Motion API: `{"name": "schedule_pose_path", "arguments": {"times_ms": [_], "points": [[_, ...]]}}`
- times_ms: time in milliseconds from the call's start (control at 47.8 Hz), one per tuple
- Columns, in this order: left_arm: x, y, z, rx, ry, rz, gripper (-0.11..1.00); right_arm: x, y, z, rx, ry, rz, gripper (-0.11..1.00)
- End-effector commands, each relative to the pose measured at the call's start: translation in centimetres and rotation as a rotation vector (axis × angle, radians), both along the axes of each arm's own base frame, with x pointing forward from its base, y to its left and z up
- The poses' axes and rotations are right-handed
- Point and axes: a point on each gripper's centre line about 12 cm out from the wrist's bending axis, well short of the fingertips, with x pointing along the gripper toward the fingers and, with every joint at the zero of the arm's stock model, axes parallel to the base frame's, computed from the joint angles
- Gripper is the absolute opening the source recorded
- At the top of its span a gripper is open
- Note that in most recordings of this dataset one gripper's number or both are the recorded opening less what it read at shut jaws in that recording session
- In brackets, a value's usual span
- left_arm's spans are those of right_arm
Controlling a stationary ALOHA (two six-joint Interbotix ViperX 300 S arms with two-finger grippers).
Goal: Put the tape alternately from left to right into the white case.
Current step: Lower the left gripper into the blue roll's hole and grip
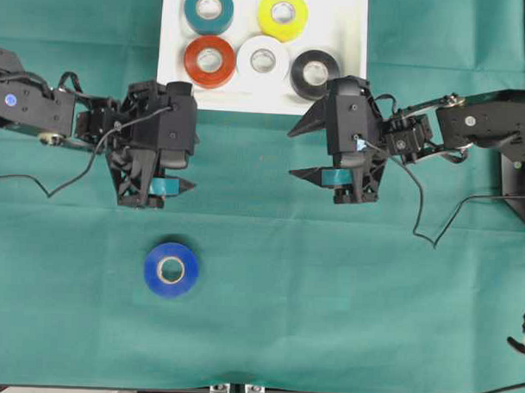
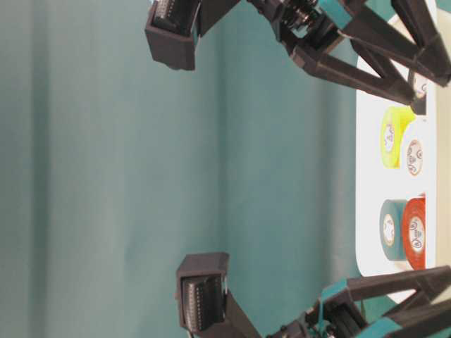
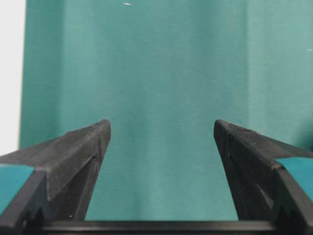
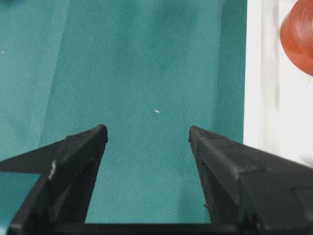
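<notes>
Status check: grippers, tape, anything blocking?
Left gripper and right gripper open, empty. Five rolls in white case; blue roll on cloth, outside. Nothing blocking it.

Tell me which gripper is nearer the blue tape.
Left. In the overhead view the left gripper hangs open just above the blue tape, almost in line with it. The right gripper, also open, sits farther off to the right, next to the white case.

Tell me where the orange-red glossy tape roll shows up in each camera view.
Overhead: orange-red glossy tape roll, lower left of the shallow white plastic case.
Table-level: lower right, beside the teal roll.
Left wrist: not in view.
Right wrist: top right corner.
Shared landmark: the white case.
</notes>
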Motion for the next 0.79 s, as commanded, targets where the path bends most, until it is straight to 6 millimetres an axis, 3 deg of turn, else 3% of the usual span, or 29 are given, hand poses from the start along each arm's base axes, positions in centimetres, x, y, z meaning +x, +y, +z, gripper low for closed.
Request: {"name": "schedule_pose_path", "arguments": {"times_ms": [0,334,773], "points": [[-0.1,-1.1,0.9,-0.011,-0.030,-0.020,0.85,0.2,0.1,1.0,0.002,-0.038,0.009,0.76],[-0.7,-5.5,0.8,-0.043,-0.021,-0.113,0.85,0.2,0.1,1.1,0.002,-0.041,0.010,0.76],[-1.5,-8.6,-0.7,-0.130,0.040,-0.091,0.85,0.2,0.1,1.0,0.003,-0.038,0.009,0.76]]}}
